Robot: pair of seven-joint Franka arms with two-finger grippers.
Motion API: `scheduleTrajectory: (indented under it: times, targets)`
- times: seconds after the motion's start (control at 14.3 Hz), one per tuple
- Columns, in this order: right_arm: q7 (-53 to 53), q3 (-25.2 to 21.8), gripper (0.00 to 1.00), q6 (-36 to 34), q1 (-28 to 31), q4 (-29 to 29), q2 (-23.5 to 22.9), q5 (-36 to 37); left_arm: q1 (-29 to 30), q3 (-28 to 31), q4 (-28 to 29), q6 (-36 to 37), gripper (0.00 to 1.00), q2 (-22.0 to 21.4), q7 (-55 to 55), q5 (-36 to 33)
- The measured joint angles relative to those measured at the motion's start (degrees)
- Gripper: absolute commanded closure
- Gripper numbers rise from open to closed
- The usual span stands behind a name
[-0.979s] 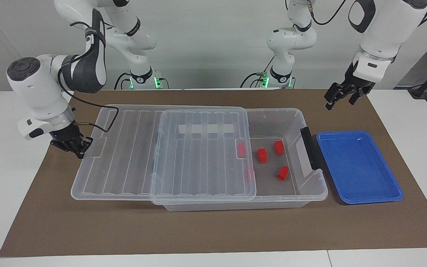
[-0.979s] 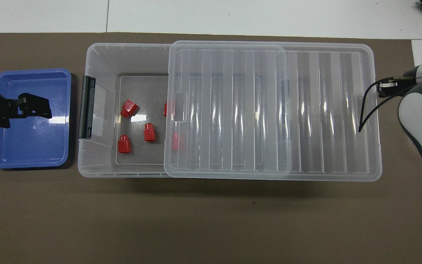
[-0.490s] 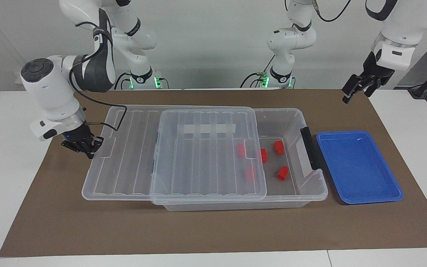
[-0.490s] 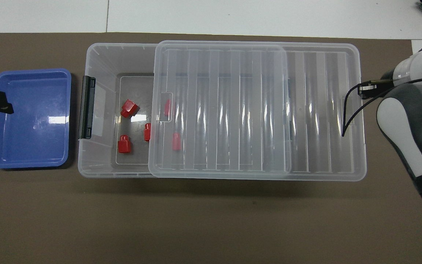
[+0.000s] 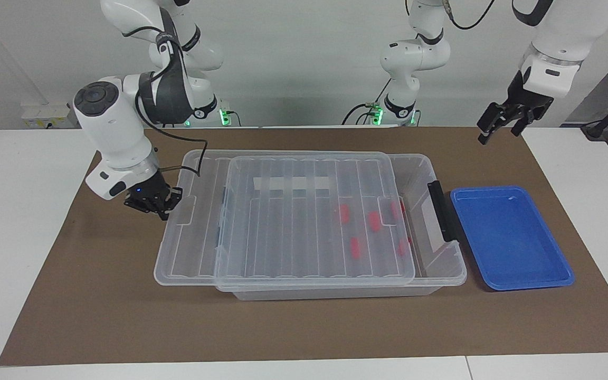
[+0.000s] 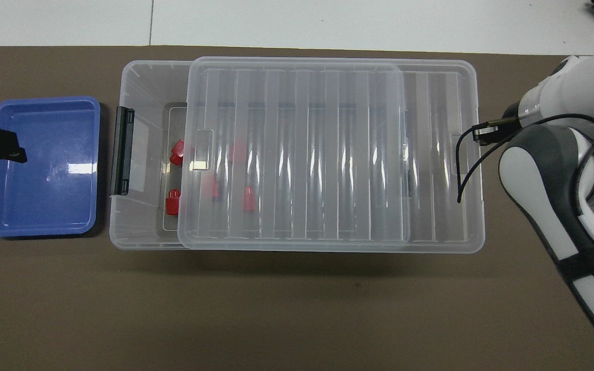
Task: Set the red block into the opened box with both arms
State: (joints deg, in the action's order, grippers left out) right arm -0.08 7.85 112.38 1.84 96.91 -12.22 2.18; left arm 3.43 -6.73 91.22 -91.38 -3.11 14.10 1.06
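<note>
White lettering on the right arm's dark strap is cut off and unreadable. The lid (image 5: 314, 216) covers most of the box (image 5: 444, 264); the red blocks (image 6: 173, 201) lie inside, mostly blurred beneath it. Beside the box sits a blue tray (image 5: 510, 237). The right pincer (image 5: 156, 203), closed, touches the lid's end. The left pincer (image 5: 504, 119) hangs open, empty; only the overhead view places it over the tray.

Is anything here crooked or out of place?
Yes: the lid sits off-centre on the box, overhanging at the right arm's end and leaving the handle end uncovered. The red blocks lie inside, and the blue tray holds nothing.
</note>
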Motion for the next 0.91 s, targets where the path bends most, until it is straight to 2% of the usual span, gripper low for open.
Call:
scheduleTrajectory:
  times: [0.42,0.91]
  targets:
    - [5.55,0.08,1.0,-0.21,-5.5,0.88,0.62,-0.07,-0.44,0.06,0.16,0.4,0.0,0.01,0.01,0.0]
    - [6.72,0.1,1.0,-0.21,-7.82,1.46,1.04,-0.1,-0.07,0.59,0.18,0.78,0.0,0.01,0.02,0.0]
